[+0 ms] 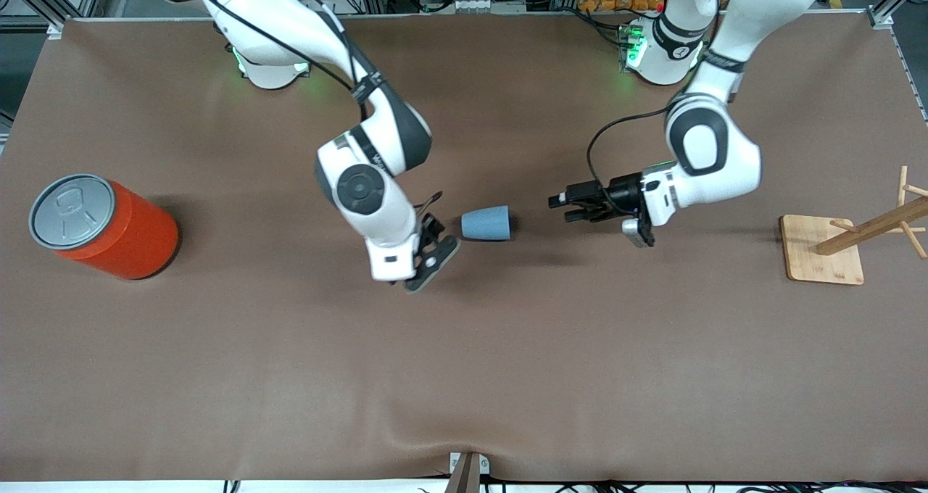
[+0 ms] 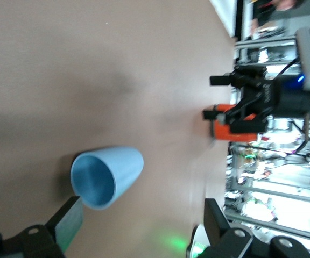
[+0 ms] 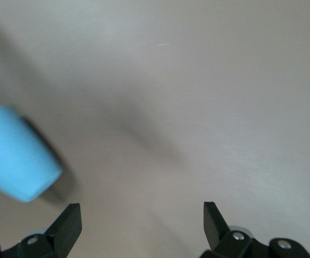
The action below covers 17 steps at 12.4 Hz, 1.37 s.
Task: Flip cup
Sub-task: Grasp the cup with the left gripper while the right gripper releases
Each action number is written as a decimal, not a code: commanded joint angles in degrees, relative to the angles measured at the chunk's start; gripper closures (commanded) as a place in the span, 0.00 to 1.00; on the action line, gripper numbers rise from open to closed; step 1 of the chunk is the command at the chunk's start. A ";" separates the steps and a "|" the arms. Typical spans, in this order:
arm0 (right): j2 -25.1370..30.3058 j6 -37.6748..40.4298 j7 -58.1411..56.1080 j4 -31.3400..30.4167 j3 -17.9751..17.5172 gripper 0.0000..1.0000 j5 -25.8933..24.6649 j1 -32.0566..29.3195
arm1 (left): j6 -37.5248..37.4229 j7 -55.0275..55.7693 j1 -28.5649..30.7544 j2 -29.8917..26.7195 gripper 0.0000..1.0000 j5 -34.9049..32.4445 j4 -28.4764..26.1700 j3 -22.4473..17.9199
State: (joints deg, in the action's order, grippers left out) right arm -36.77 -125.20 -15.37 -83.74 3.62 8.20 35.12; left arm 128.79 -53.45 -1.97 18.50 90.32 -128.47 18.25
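Tabletop (image 1: 464,377): brown cloth, bare across the whole strip nearest the front camera.

Right gripper (image 1: 429,255): first thing met going up the front view, well above the tabletop, just beside the cup on the side toward the right arm's end. Fingers apart; in the right wrist view both fingertips (image 3: 69,220) show with a wide gap of bare cloth between them, holding nothing. The cup's closed narrow end sits off to one side of that gap, not between the fingers.

Wooden rack (image 1: 841,243): flat square base with a slanted pegged post, at the left arm's end of the tabletop, well apart from everything else.

Orange can (image 1: 101,226): large cylinder with a grey can-style lid, upright at the right arm's end, well apart from the cup.

Cup (image 1: 486,224): small, light blue, tapered, lying on its side near the middle of the tabletop, between the two grippers. Narrow base points toward the right gripper, open rim toward the left gripper. Left wrist view looks straight into its empty mouth (image 2: 105,176). Touched by neither gripper.

Left gripper (image 1: 565,209): slanting downward, well above the tabletop, near the cup's rim side but clear of it. Fingers apart, one fingertip (image 2: 69,220) close by the cup's rim in the left wrist view, nothing gripped.

Arm bases: along the edge farthest from the front camera.
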 commanded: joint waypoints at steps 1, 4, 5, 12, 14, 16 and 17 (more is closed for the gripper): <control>6.42 2.66 2.80 -2.21 6.28 0.00 0.41 -0.05 | 1.37 -11.66 -1.89 6.53 0.06 10.55 1.47 0.74; 11.44 11.27 2.37 -1.69 17.45 0.00 1.12 -0.83 | 1.46 -11.68 -2.86 8.04 0.26 11.10 1.65 0.74; 13.11 14.42 2.02 -1.69 18.87 0.00 1.12 -2.15 | 1.55 -11.68 -3.03 8.48 0.31 11.10 1.56 0.74; 23.39 28.76 -0.55 -2.04 16.34 0.00 1.38 -16.46 | 1.73 -11.68 -6.46 12.16 0.46 15.75 3.57 0.74; 26.13 33.85 1.82 -1.95 15.28 0.00 0.24 -19.55 | 2.78 -11.68 -7.51 13.48 0.46 16.20 4.72 0.74; 28.41 35.54 2.54 -1.95 11.00 0.00 -1.43 -24.72 | 3.22 -11.68 -7.78 14.19 0.53 16.72 5.16 0.74; 29.03 35.37 2.54 -1.95 8.27 0.00 -1.60 -27.62 | 3.22 -11.68 -8.48 14.28 0.62 18.47 5.60 0.74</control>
State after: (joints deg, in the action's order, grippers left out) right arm -10.41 -89.67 -14.70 -83.78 17.54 7.95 12.49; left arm 130.75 -64.51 -9.59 31.89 105.71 -124.35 18.64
